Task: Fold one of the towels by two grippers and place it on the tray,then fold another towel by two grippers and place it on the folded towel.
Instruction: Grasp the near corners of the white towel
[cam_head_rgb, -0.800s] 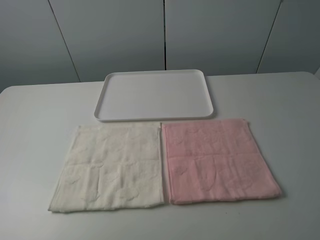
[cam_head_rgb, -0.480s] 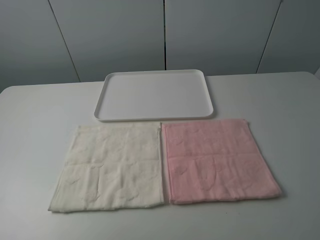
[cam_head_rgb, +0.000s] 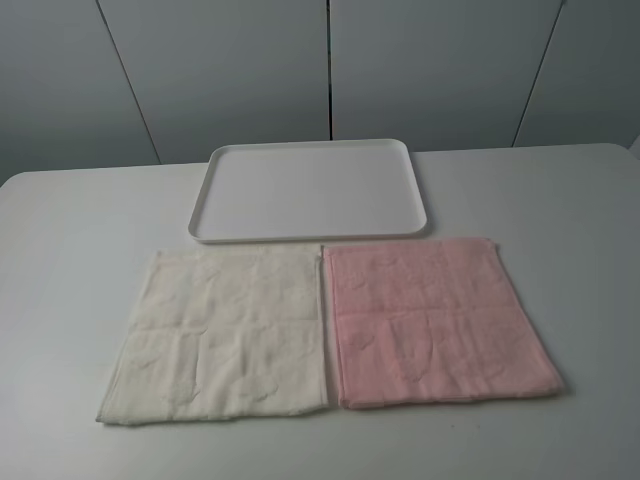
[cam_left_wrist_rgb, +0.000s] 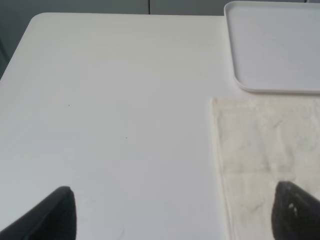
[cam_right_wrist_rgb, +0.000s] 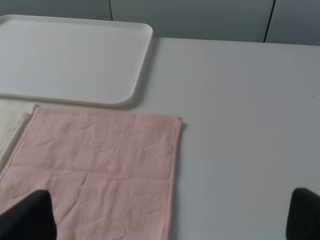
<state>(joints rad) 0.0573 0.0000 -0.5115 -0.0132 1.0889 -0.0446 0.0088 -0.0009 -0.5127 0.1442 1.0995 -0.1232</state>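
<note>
The cream towel (cam_head_rgb: 225, 335) lies flat and unfolded on the white table, its edge touching the pink towel (cam_head_rgb: 435, 320) on its right, which is also flat. The white tray (cam_head_rgb: 310, 190) sits just behind both, with nothing on it. Neither arm shows in the exterior high view. In the left wrist view my left gripper (cam_left_wrist_rgb: 175, 217) is open wide above bare table, beside the cream towel (cam_left_wrist_rgb: 265, 160) and short of the tray (cam_left_wrist_rgb: 280, 45). My right gripper (cam_right_wrist_rgb: 167, 220) is open wide over the near part of the pink towel (cam_right_wrist_rgb: 100, 170), with the tray (cam_right_wrist_rgb: 70, 55) beyond.
The white table (cam_head_rgb: 560, 200) has bare surface on both sides of the tray and towels. Its rounded far left corner (cam_left_wrist_rgb: 40, 20) shows in the left wrist view. Grey panelled walls (cam_head_rgb: 420, 70) stand behind the table's far edge.
</note>
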